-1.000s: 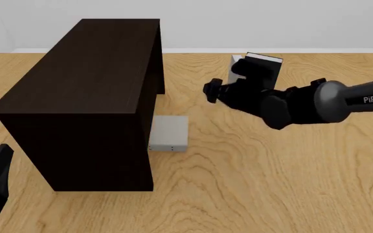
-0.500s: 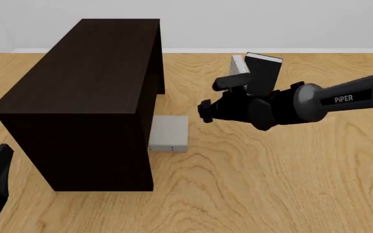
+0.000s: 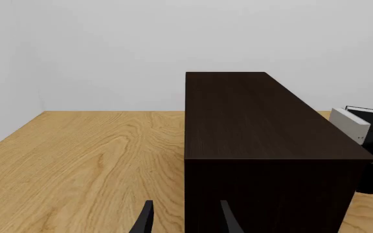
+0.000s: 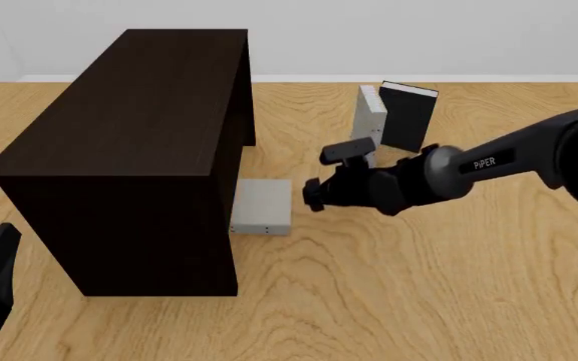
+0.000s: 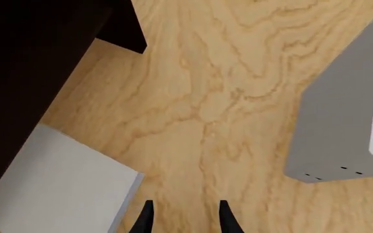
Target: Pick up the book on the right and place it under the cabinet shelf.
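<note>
The light grey book [image 4: 263, 204] lies flat on the table, its left part under the top of the dark brown cabinet shelf [image 4: 138, 105]. Tiny dark dots show on its near edge. My right gripper [image 4: 311, 196] hovers just right of the book, open and empty. The right wrist view shows the book [image 5: 50, 189] beside the cabinet [image 5: 25, 58], and bare table between the fingers [image 5: 224, 216]. My left gripper [image 4: 4, 237] rests open at the near left, in front of the cabinet [image 3: 258, 116].
A thicker grey book [image 4: 370, 114] and a black book [image 4: 408, 114] stand upright at the back right, behind my right arm. The grey one fills one side of the right wrist view [image 5: 342, 126]. Both show past the cabinet in the left wrist view [image 3: 351, 122].
My right gripper has moved from beside the upright books down and toward the near side, ending next to the flat grey book. The left arm and the books have not moved.
</note>
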